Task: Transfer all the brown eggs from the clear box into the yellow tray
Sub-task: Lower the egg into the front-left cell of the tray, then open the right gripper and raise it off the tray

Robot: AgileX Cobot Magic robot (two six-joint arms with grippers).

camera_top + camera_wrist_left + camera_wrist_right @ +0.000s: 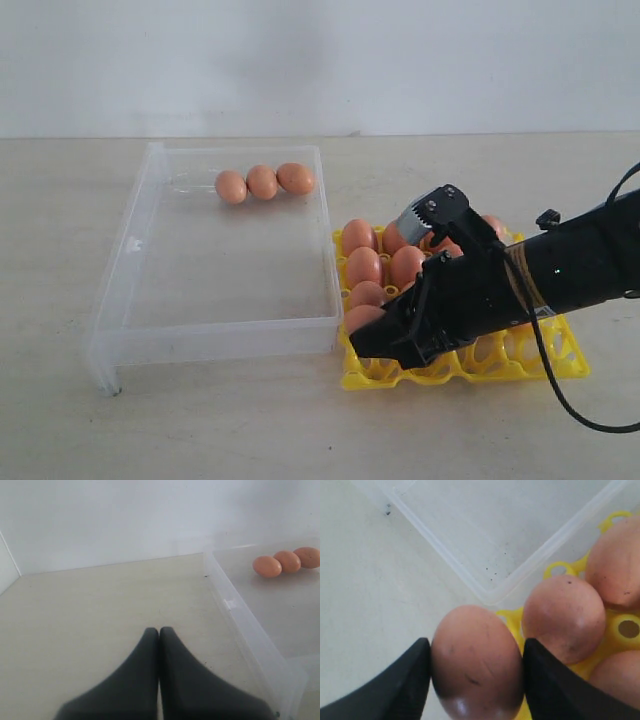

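Three brown eggs (262, 181) lie in a row at the far end of the clear box (130, 250); the left wrist view shows them too (287, 561). Several more eggs (363, 267) sit in the yellow tray (560, 355), right of the box. My right gripper (365, 335) is shut on one brown egg (477, 662), a finger touching each side. It holds the egg at the tray's front-left corner (560, 569), beside the box corner (495, 555). My left gripper (159, 630) is shut and holds nothing, over bare table next to the box wall (240, 620).
The right arm (560, 270) and its black cable (560, 400) stretch across the tray, hiding its middle and right cups. A pale wall (320, 60) stands behind the table. Seated eggs (563, 617) crowd close to the held one.
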